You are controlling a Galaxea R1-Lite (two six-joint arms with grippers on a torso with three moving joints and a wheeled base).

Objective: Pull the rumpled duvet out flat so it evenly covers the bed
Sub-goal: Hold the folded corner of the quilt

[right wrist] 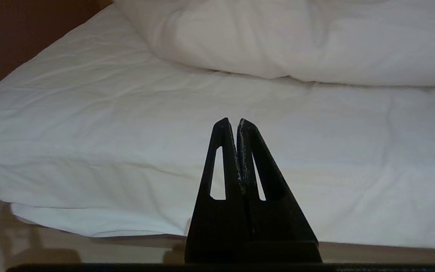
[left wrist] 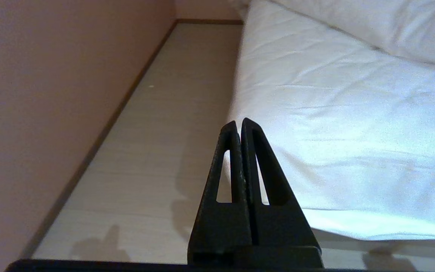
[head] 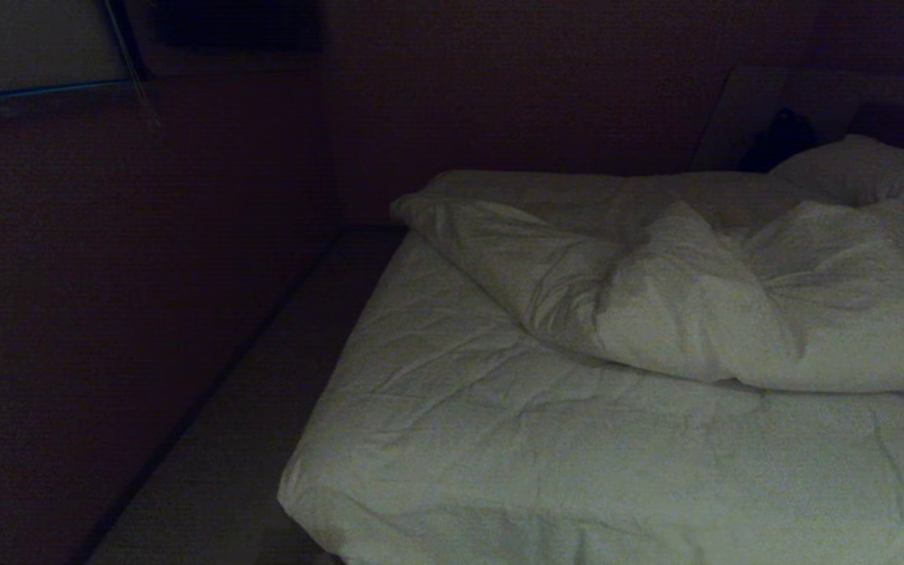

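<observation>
1. Both grippers were closed and empty: the left gripper (left wrist: 239, 121) hung off the bed's near left corner, over the floor strip (left wrist: 172, 124); the right gripper (right wrist: 232, 121) faced the foot edge.
2. The duvet (head: 703, 306) lay bunched on the far half of the bed (head: 499, 439), toward the pillow (head: 868, 169).
3. Bare creased sheet ran to the foot edge.
4. The wall (head: 107, 314) bounded the narrow floor strip on the left.
</observation>
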